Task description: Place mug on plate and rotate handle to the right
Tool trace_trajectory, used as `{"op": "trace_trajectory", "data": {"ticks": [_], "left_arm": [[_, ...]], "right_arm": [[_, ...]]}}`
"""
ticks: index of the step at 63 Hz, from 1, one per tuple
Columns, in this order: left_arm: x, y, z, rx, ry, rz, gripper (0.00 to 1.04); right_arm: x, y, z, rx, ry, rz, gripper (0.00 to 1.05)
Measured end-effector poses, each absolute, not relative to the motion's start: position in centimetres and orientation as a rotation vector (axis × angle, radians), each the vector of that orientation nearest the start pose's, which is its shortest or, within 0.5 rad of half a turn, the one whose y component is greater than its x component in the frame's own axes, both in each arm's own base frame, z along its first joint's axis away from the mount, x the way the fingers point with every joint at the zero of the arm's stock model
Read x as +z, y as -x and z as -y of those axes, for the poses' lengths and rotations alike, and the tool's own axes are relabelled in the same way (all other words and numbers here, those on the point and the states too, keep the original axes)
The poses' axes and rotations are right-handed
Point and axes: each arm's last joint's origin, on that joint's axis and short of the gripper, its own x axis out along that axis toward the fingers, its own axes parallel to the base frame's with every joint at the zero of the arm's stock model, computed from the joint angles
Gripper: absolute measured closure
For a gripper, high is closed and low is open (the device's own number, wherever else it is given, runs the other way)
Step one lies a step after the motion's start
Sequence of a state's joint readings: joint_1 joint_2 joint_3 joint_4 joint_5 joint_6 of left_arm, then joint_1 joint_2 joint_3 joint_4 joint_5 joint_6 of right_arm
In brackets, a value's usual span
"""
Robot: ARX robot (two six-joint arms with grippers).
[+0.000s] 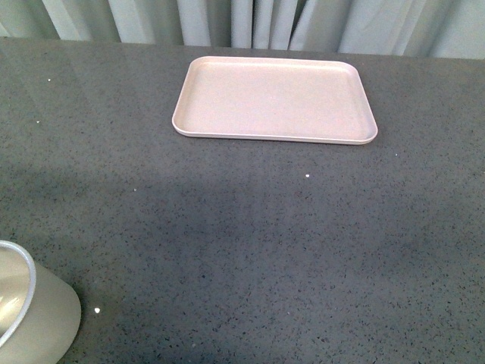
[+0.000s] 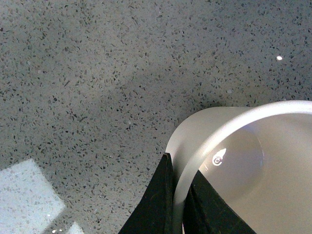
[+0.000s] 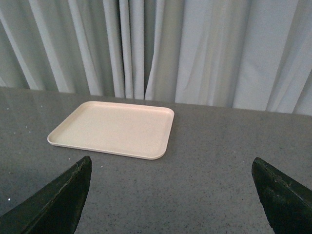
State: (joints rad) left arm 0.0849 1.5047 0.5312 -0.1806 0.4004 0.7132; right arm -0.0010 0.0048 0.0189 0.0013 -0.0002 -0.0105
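Note:
The white mug [image 1: 34,307] shows only partly at the front view's bottom left corner, close to the camera; its smiley face and black handle are hidden. In the left wrist view my left gripper [image 2: 178,204] is shut on the mug's rim [image 2: 229,129], one black finger outside the wall and one inside. The pale pink plate [image 1: 274,99] lies empty at the far middle of the dark speckled table. It also shows in the right wrist view [image 3: 114,127], beyond my right gripper [image 3: 170,195], which is open and empty with its fingers wide apart above the table.
Pale grey curtains [image 1: 250,23] hang behind the table's far edge. The dark speckled tabletop [image 1: 265,243] stretches between the mug and the plate. A pale bright patch [image 2: 27,197] shows on the table in the left wrist view.

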Motion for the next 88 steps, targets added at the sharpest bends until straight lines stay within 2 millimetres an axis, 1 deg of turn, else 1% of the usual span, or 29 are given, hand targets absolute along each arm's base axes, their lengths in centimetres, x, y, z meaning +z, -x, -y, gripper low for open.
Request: {"op": "trace_trajectory", "data": {"ticks": [12, 16, 20, 24, 29, 36, 41, 42, 47, 50, 54, 60, 64, 71, 88], "left_arm": [[11.7, -22.3, -0.8, -0.653, -0.336, -0.984, 1.03], [12.3, -22.1, -0.7, -0.643, -0.320, -0.984, 1.03], [13.6, -22.3, -0.6, -0.624, -0.299, -0.964, 1.03], [15.8, -23.2, -0.1, -0.597, -0.254, -0.904, 1.03], [18.5, -25.0, 1.3, -0.564, -0.207, -0.824, 1.03], [20.1, -27.3, 3.4, -0.540, -0.171, -0.767, 1.03], [20.5, -28.9, 4.9, -0.524, -0.140, -0.753, 1.03], [20.6, -29.5, 5.4, -0.521, -0.138, -0.749, 1.03], [20.6, -31.0, 7.1, -0.515, -0.111, -0.746, 1.03], [20.5, -32.6, 9.0, -0.523, -0.083, -0.746, 1.03], [20.5, -34.0, 11.0, -0.519, -0.063, -0.749, 1.03], [20.6, -35.4, 13.1, -0.526, -0.041, -0.744, 1.03], [20.7, -36.0, 14.2, -0.526, -0.039, -0.736, 1.03], [20.5, -36.1, 14.9, -0.526, -0.038, -0.744, 1.03], [20.5, -36.2, 14.8, -0.515, -0.031, -0.746, 1.03]], "right_arm": [[17.0, -9.7, 0.0, -0.001, 0.010, 0.015, 0.09], [17.0, -9.7, 0.0, -0.001, 0.010, 0.015, 0.09], [17.0, -9.7, 0.0, -0.001, 0.010, 0.015, 0.09], [17.0, -9.7, 0.0, -0.001, 0.010, 0.015, 0.09], [17.0, -9.7, 0.0, -0.001, 0.010, 0.015, 0.09], [17.0, -9.7, 0.0, -0.001, 0.010, 0.015, 0.09], [17.0, -9.7, 0.0, -0.001, 0.010, 0.015, 0.09], [17.0, -9.7, 0.0, -0.001, 0.010, 0.015, 0.09], [17.0, -9.7, 0.0, -0.001, 0.010, 0.015, 0.09], [17.0, -9.7, 0.0, -0.001, 0.010, 0.015, 0.09], [17.0, -9.7, 0.0, -0.001, 0.010, 0.015, 0.09], [17.0, -9.7, 0.0, -0.001, 0.010, 0.015, 0.09], [17.0, -9.7, 0.0, 0.000, 0.010, 0.015, 0.09], [17.0, -9.7, 0.0, -0.001, 0.010, 0.015, 0.09], [17.0, -9.7, 0.0, 0.000, 0.010, 0.015, 0.09]]}}
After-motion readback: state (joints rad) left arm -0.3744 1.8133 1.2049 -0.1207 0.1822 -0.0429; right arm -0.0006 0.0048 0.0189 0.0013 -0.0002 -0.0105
